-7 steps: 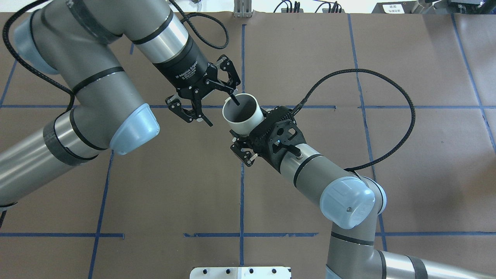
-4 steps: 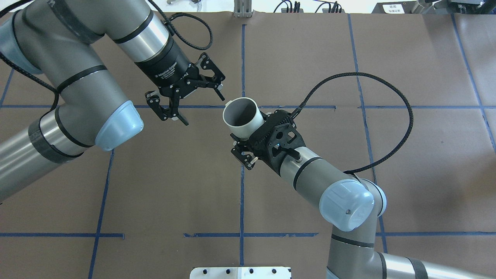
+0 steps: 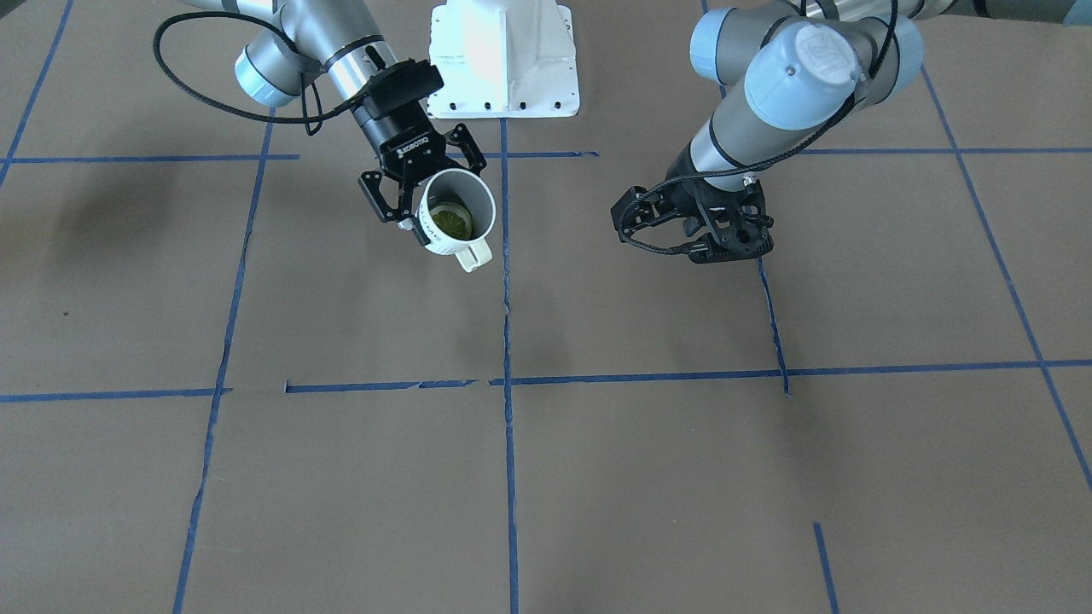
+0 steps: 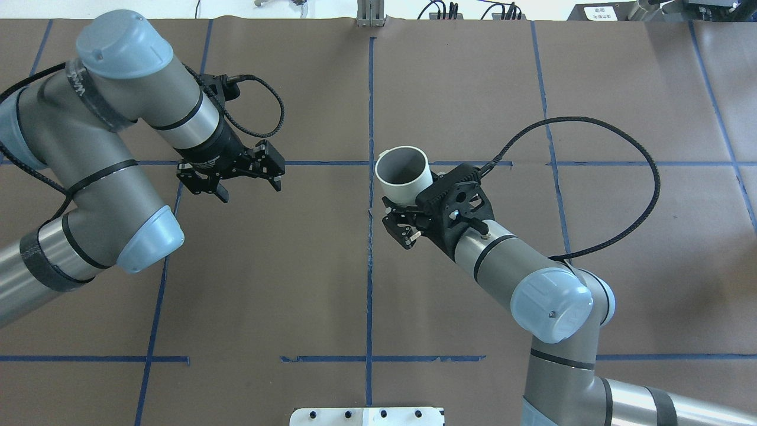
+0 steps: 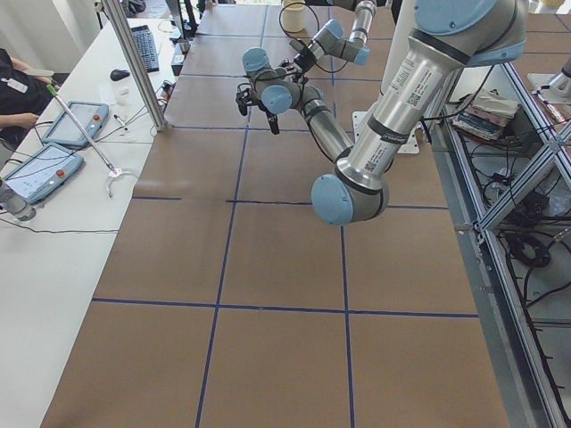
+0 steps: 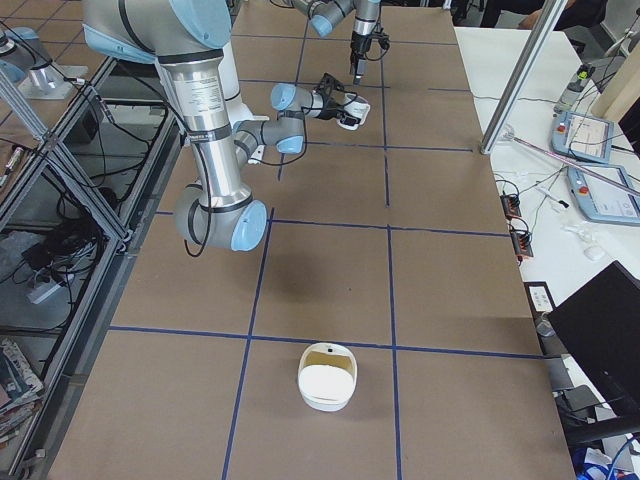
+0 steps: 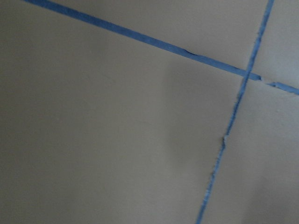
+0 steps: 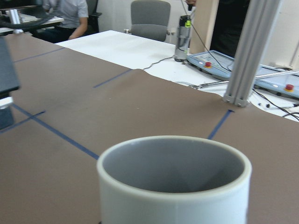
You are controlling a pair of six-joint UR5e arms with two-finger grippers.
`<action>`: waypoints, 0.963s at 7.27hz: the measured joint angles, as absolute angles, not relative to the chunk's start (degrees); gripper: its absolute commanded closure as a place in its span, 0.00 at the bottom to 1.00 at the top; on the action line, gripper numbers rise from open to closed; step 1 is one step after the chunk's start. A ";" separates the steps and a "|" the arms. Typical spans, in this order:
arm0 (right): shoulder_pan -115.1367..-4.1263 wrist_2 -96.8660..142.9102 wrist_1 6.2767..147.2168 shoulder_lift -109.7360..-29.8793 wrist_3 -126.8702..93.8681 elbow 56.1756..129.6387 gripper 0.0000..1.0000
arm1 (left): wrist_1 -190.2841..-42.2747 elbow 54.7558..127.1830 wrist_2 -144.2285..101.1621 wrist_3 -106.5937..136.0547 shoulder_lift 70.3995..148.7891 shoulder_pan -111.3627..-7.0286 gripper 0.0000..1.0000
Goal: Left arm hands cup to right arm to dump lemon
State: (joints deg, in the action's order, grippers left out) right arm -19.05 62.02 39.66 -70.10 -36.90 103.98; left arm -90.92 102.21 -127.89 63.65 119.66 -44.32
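The white cup is gripped by my right gripper, the one marked ROBOTIQ, and held tilted above the table. Its handle points down and away from the robot. The yellow-green lemon lies inside it. In the overhead view the cup shows its white outside and grey inside at the right gripper. The lower part of the right wrist view shows the cup's rim. My left gripper is open and empty, well to the left of the cup and pointed down at the table. It also shows in the front view.
Brown paper with blue tape lines covers the table. The white robot base plate sits at the robot's edge. A white bowl-like container stands near the table's right end. Operators' tablets and cables lie on the white far bench.
My left gripper has let go of the cup's rim, drawn back to the left and turned downward. My right arm has carried the cup slightly to the right.
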 measured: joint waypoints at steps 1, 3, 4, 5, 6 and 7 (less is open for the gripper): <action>-20.51 61.47 39.60 -73.13 -38.96 104.89 0.93 | -90.77 103.16 -124.06 57.35 117.61 -44.35 0.00; -23.40 61.34 39.53 -80.58 -39.98 109.19 0.95 | -88.73 107.20 -116.69 52.33 114.65 -44.03 0.00; -24.43 61.42 38.85 -84.50 -40.12 111.37 0.95 | -86.18 108.29 -115.37 52.09 114.80 -43.78 0.00; -25.09 61.43 36.00 -89.03 -40.20 112.99 0.95 | -84.67 108.66 -114.96 52.48 115.32 -43.59 0.00; -25.46 61.44 30.04 -94.89 -40.23 113.69 0.95 | -84.06 108.55 -114.86 53.44 115.73 -43.33 0.00; -25.59 61.44 22.51 -101.06 -40.25 113.58 0.96 | -83.86 108.31 -114.79 54.69 116.01 -42.76 0.00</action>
State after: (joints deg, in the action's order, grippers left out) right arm -25.59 61.44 22.51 -101.06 -40.25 113.58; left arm -83.86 108.31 -114.79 54.69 116.01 -42.76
